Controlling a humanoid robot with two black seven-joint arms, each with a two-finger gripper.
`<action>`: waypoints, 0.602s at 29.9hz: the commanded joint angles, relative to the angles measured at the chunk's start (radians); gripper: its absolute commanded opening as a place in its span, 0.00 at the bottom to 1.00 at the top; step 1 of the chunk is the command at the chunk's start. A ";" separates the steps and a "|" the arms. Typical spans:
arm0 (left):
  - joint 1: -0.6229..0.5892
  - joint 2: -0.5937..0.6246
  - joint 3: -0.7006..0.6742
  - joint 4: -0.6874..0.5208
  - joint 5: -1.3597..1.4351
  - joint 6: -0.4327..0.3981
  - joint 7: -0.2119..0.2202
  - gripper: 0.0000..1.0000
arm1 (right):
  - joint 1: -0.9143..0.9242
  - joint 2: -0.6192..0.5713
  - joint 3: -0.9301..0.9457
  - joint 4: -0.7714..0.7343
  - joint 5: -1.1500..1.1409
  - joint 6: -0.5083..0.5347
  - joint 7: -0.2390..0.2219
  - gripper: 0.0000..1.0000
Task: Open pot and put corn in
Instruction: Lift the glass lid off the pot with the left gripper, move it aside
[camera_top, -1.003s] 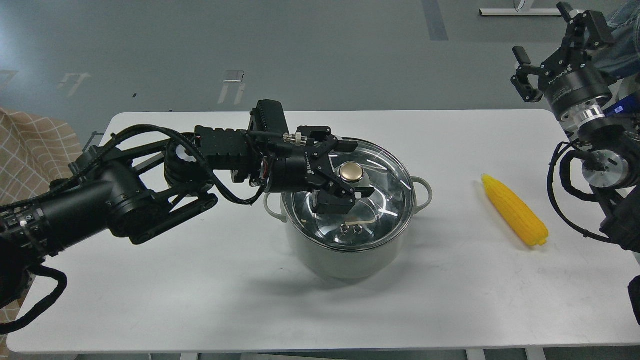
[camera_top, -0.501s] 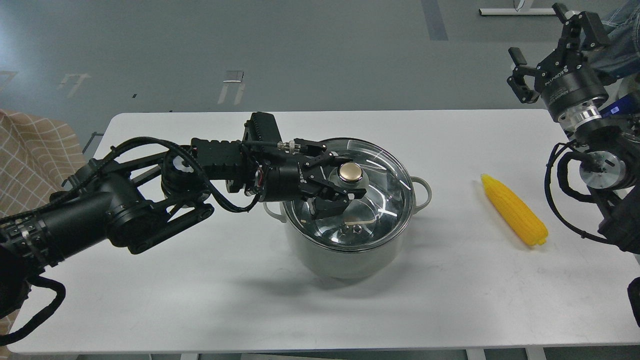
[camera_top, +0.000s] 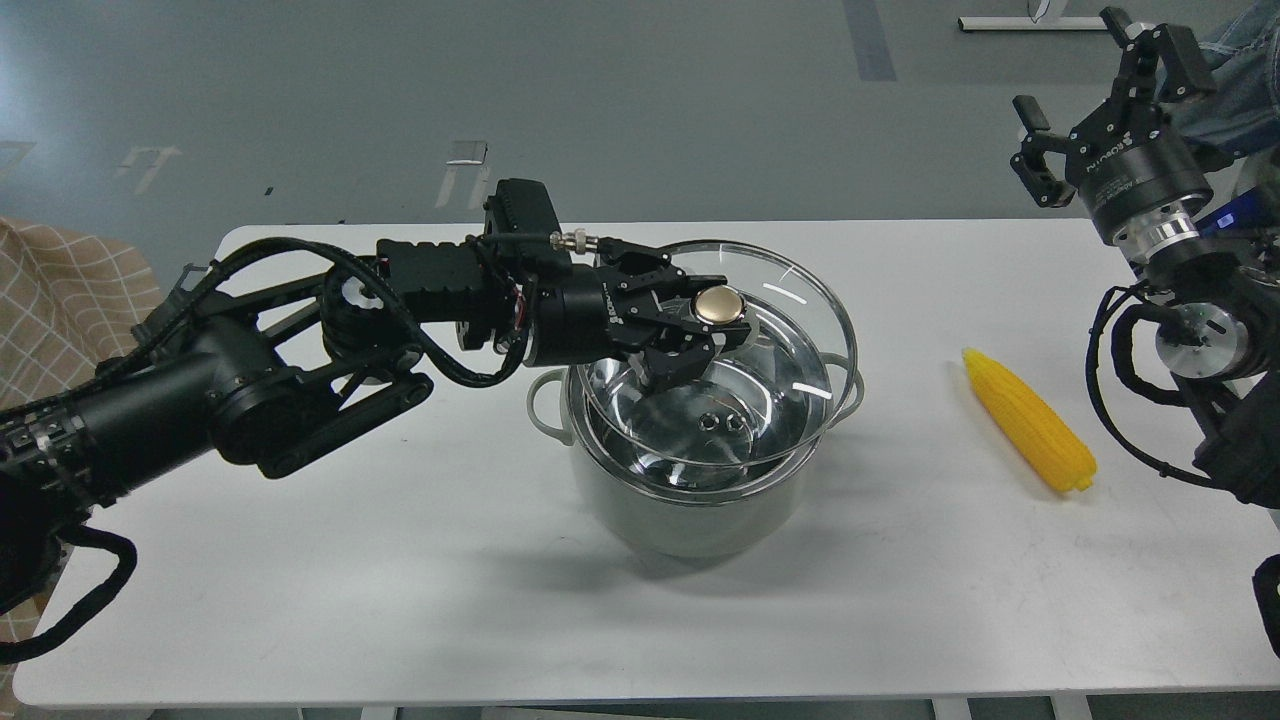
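Note:
The pale grey-green pot (camera_top: 690, 510) with shiny steel inside stands in the middle of the white table (camera_top: 400, 560). My left gripper (camera_top: 705, 325) is shut on the gold knob (camera_top: 722, 304) of the glass lid (camera_top: 800, 300) and holds the lid lifted a little above the pot's rim, tilted. The yellow corn (camera_top: 1030, 420) lies on the table to the right of the pot, tapered end pointing away. My right gripper (camera_top: 1095, 75) is open and empty, raised high above the table's far right corner.
A checked cloth (camera_top: 60, 300) shows at the left edge beyond the table. The grey floor lies behind. My left arm (camera_top: 250, 370) stretches over the table's left half.
My left gripper has closed on the knob and lifted the lid off the pot's rim, up and slightly back. The right gripper has hardly moved.

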 joint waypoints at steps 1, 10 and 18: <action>-0.042 0.087 -0.004 -0.034 -0.052 -0.004 -0.008 0.13 | -0.008 0.001 0.001 0.001 0.000 0.000 0.000 1.00; 0.000 0.414 0.008 -0.080 -0.141 0.032 -0.012 0.13 | -0.008 0.001 0.001 0.001 -0.001 0.000 0.000 1.00; 0.210 0.549 0.009 -0.072 -0.141 0.259 -0.012 0.13 | -0.009 0.005 0.000 0.001 -0.001 0.001 0.000 1.00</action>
